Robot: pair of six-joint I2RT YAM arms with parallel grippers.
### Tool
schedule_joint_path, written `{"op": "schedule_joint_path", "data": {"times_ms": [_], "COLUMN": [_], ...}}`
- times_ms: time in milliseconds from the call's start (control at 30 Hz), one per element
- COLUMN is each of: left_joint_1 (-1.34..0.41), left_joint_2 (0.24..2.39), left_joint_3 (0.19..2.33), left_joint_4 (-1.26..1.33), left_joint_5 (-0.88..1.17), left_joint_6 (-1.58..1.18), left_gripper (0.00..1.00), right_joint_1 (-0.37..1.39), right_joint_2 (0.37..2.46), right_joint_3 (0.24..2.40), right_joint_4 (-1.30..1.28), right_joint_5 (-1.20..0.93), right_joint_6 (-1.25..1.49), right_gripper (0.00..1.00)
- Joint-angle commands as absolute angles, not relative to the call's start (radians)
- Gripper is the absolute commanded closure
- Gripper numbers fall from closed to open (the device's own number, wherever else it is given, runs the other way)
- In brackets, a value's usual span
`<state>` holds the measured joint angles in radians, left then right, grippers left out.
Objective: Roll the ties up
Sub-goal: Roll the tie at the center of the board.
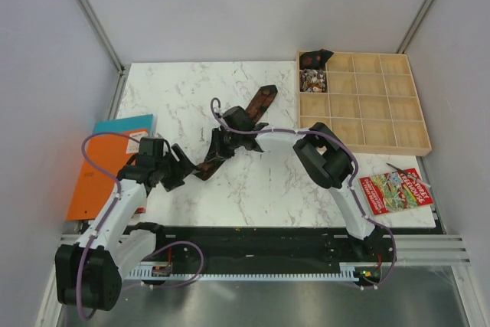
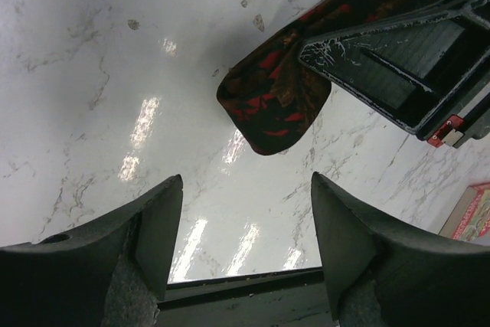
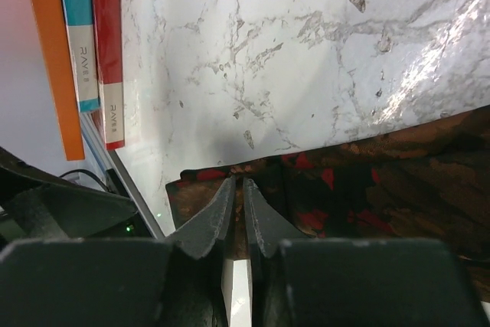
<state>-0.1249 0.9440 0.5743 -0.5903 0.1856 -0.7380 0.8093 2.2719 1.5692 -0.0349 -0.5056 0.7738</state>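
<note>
Tie [image 1: 262, 99]: lies diagonally on the marble surface [image 1: 176, 89].
Left hand [image 2: 245, 189]: released, fingers spread, low, just short of the tie's near end.
Right hand [image 3: 238, 186]: arm elbowed leftward, apparently clenched on the tie's edge.

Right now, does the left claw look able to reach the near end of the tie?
Probably yes: the left claw is open, with only bare marble between it and the end of the tie; the right claw grips the tie farther along.

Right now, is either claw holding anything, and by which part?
The right claw pinches the tie near its rounded end; the left claw is open and holds nothing.
</note>
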Motion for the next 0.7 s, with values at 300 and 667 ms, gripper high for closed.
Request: {"op": "schedule_joint_path", "data": {"times_ms": [300,667], "left_joint_1": [-0.164,-0.192], "left_joint_2": [1.069,1.158], "left_joint_3": [0.511,0.486], "left_joint_4": [-0.331,-0.250], "left_joint_5": [0.135,0.084], "left_joint_6": [-0.865,-0.908], "left_gripper": [0.31,0.40], "right_joint_1": [0.801,0.796], "right_joint_2": [2.238,2.237], "right_joint_3": [1.493,1.460], "right_joint_4": [0.032,0.061], "right_joint_5": [-0.518,-0.528], "right_joint_6": [0.785,0.792], "right_gripper": [0.85,0.85]}}
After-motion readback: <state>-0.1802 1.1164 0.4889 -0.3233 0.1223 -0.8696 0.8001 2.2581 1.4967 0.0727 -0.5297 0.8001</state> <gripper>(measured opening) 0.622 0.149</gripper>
